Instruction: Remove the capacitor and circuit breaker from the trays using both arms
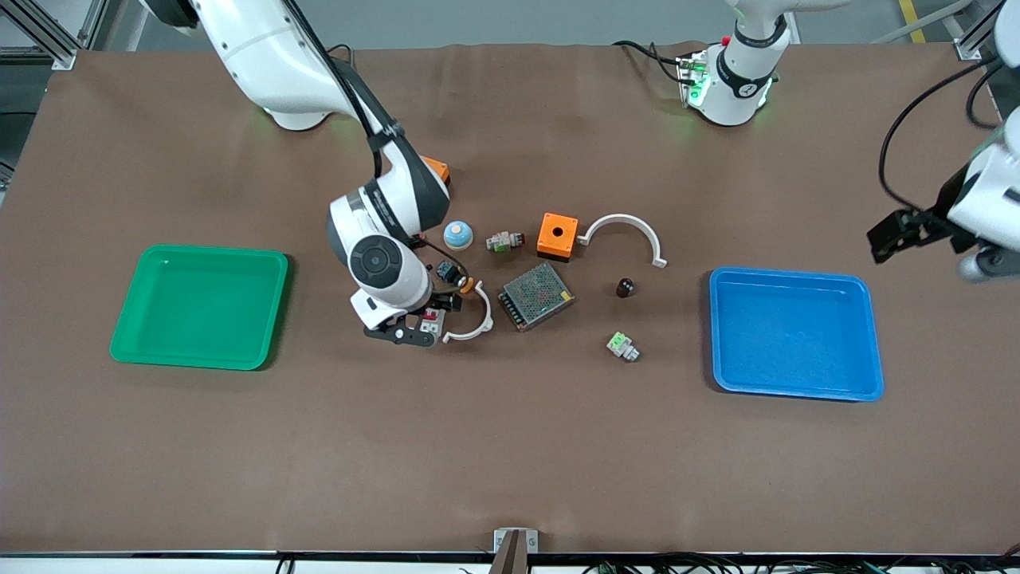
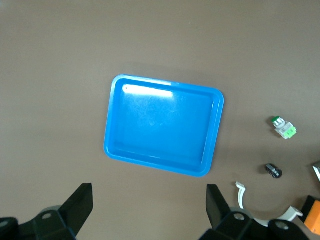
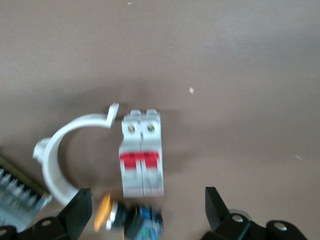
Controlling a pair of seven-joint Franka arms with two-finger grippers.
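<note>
White-grey circuit breaker (image 3: 141, 152) on surface mid-area, out of green tray (image 1: 199, 307), between spread right pincer (image 1: 406, 327) fingers, not gripped. Capacitor (image 1: 625, 287) near blue tray (image 1: 797, 333), outside. Left pincer (image 1: 896, 231) spread, still moving. Next likely: right arm lifts clear.

- The capacitor (image 1: 625, 287), a tiny black stub with a shiny end, lies on the bare desk near the blue tray (image 1: 797, 391), toward the right arm's end from it.
- The circuit breaker (image 3: 142, 154), a white-grey block with red levers facing up, lies flat on the desk, outside the green tray (image 1: 127, 335).
- Both trays sit flat, well apart.
</note>
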